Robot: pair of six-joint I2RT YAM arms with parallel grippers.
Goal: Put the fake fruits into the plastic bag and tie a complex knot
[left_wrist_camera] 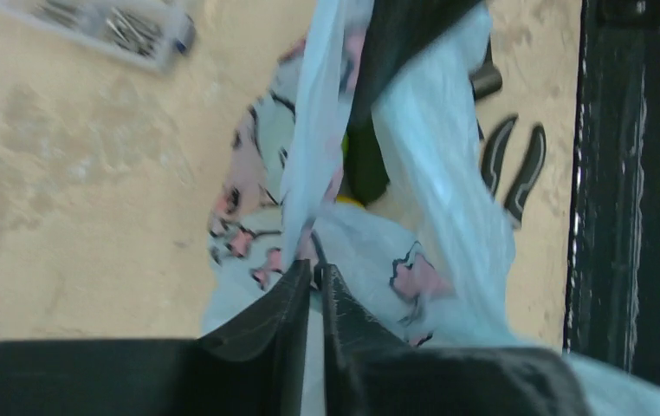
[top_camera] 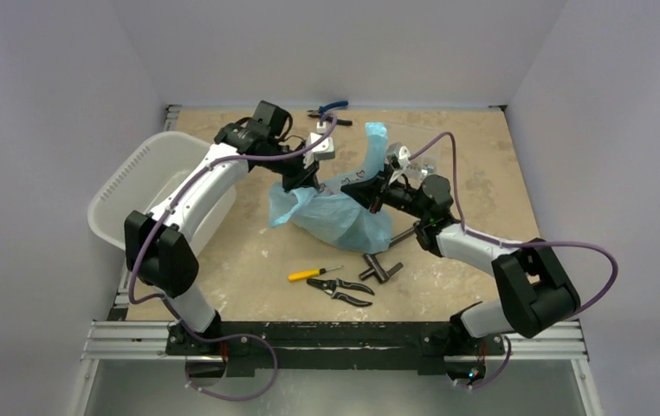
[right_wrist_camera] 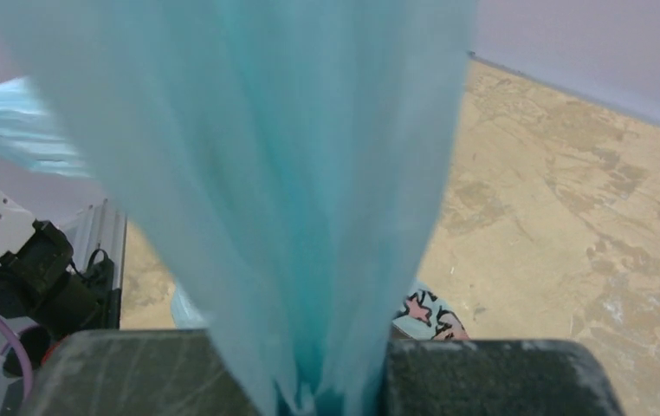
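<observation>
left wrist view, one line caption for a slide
Left jaws closed on a fold of the printed light-blue plastic bag, a dark green fruit visible inside.

plastic bag (top_camera: 339, 218): thin light-blue translucent film with pink and dark print, slumped in a crinkled heap at frame centre in the top view. One strip of its top is drawn up taut toward upper centre, and another flap is spread low to the left. In the right wrist view the film fans wide at the top and bunches tight at bottom centre. Left wrist view, in the gap between two sheets: dark green fruit (left_wrist_camera: 366, 169) inside, with a sliver of yellow fruit (left_wrist_camera: 350, 201) just below it. Can't make out the bright green one.
</observation>
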